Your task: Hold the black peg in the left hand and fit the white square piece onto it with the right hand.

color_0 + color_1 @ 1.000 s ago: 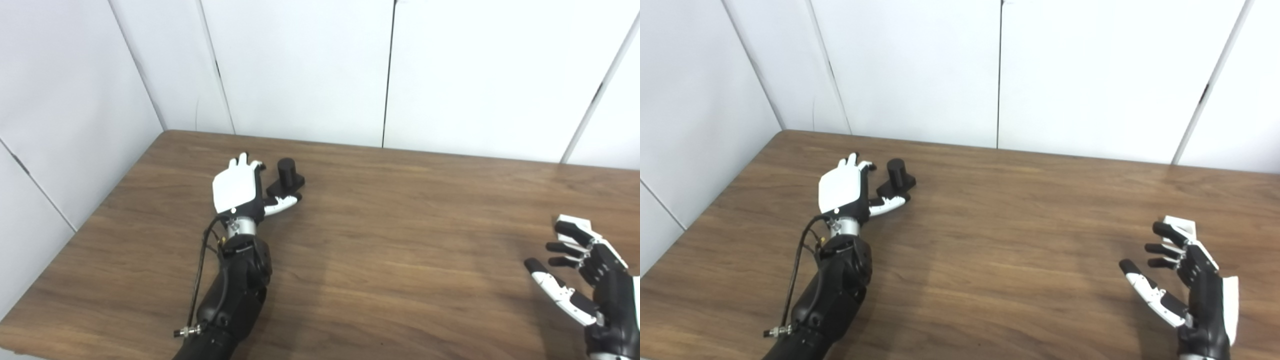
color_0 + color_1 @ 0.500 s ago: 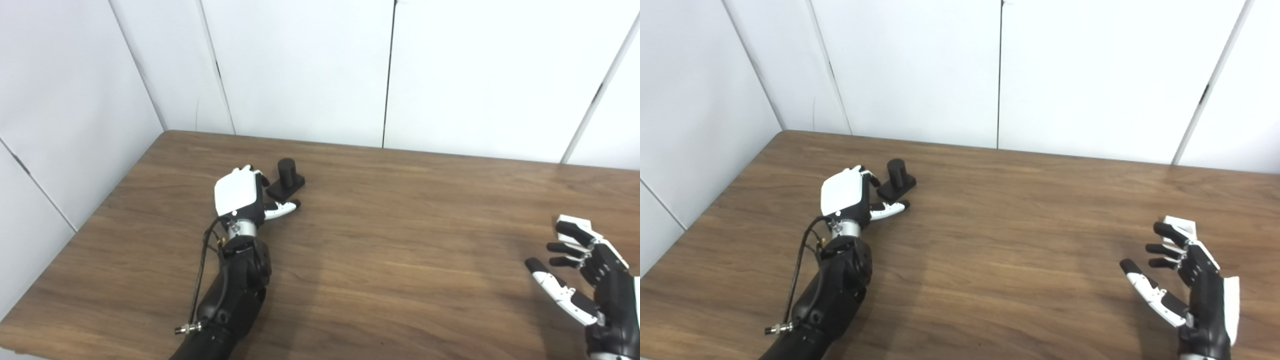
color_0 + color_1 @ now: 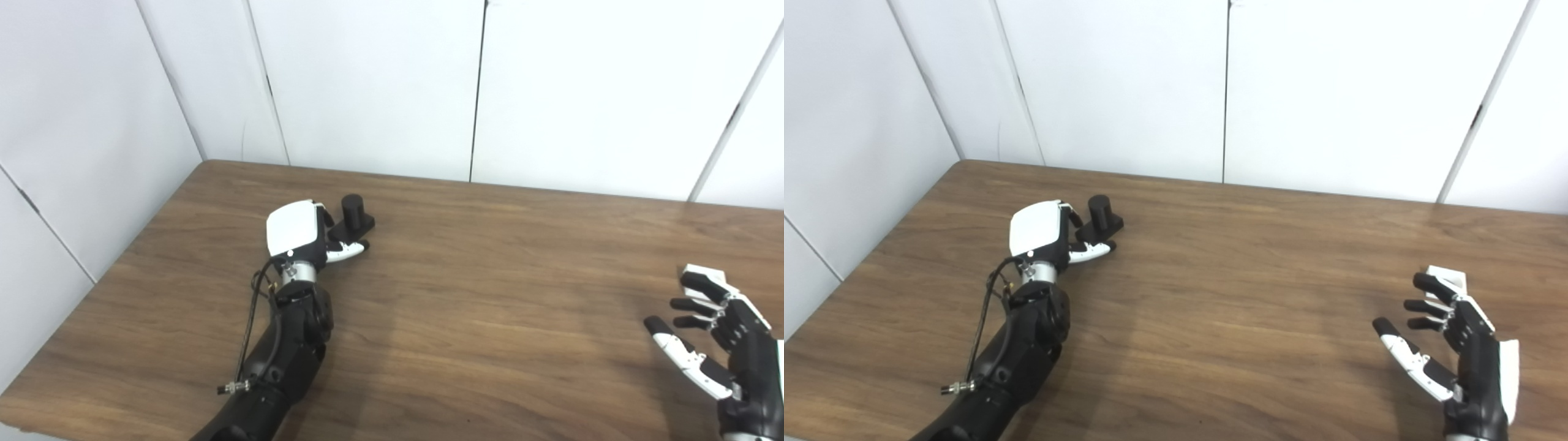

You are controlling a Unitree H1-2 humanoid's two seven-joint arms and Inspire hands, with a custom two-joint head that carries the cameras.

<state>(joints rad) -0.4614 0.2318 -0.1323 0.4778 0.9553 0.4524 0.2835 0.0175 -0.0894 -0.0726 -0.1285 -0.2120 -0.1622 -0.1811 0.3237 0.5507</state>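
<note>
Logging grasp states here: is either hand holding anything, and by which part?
Left hand closes around the black peg's base, grip unconfirmed. Right hand is open, empty, by the white square piece.

The black peg point(image 3: 352, 210), a short cylinder on a flat base, stands upright at the bench's far left. The white square piece point(image 3: 1448, 278) lies at the right.
</note>
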